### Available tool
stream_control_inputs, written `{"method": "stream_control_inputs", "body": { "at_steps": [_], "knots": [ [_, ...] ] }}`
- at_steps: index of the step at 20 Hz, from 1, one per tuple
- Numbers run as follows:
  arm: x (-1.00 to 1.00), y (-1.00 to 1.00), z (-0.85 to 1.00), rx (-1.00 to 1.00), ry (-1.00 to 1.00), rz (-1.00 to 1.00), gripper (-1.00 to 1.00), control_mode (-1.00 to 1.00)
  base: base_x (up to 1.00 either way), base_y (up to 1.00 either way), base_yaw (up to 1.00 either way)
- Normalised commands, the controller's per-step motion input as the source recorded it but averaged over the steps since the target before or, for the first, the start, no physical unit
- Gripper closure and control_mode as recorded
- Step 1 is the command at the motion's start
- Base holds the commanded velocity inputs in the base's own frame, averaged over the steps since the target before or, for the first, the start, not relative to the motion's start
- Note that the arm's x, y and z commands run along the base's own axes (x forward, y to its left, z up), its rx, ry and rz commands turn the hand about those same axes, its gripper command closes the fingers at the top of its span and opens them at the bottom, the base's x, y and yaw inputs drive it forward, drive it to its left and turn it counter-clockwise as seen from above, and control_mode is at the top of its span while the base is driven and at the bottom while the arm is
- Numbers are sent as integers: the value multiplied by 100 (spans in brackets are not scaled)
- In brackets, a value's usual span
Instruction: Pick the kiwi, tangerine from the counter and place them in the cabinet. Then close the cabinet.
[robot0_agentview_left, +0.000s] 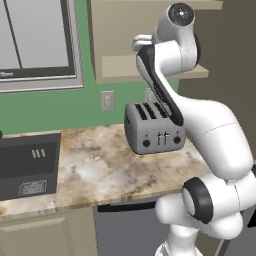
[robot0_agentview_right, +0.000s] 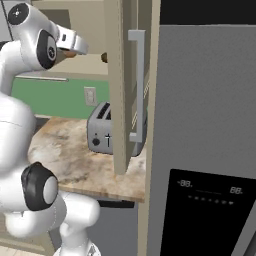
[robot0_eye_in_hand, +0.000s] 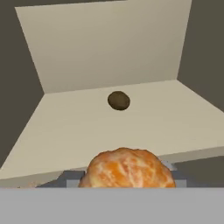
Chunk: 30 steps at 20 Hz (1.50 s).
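The cabinet (robot0_eye_in_hand: 109, 57) stood open toward the gripper (robot0_eye_in_hand: 127, 181), its shelf bare across the front and both sides. The kiwi (robot0_eye_in_hand: 118, 100) sat near the back, central, blocking that spot alone. The tangerine (robot0_eye_in_hand: 130, 168) filled the jaws. Below, the toaster (robot0_agentview_left: 154, 127) occupied the counter (robot0_agentview_left: 100, 165); the open door (robot0_agentview_right: 131, 85) walled the right.

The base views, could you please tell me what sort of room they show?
A simulated home kitchen, most likely: a marbled stone counter carrying a silver toaster, an open tan wall cabinet above it, and a tall grey appliance, probably a fridge, beside them.
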Motion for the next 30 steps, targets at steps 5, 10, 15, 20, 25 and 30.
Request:
{"method": "stream_control_inputs", "body": {
  "at_steps": [5, 10, 15, 20, 25, 30],
  "knots": [
    [92, 0, -23, 4, 0, 0, 100, -100, 0, 0, 0],
    [85, -1, -34, 7, 0, 0, 100, -100, 0, 0, 0],
    [65, 0, -43, 8, -3, 3, 100, -100, 0, 0, 0],
    [52, 0, -39, 5, -6, 5, 100, -100, 0, 0, 0],
    [52, 0, -26, 0, -4, 3, 100, -100, 0, 0, 0],
    [60, 0, -16, 0, 0, 1, 100, -100, 0, 0, 0]
  ]
}}
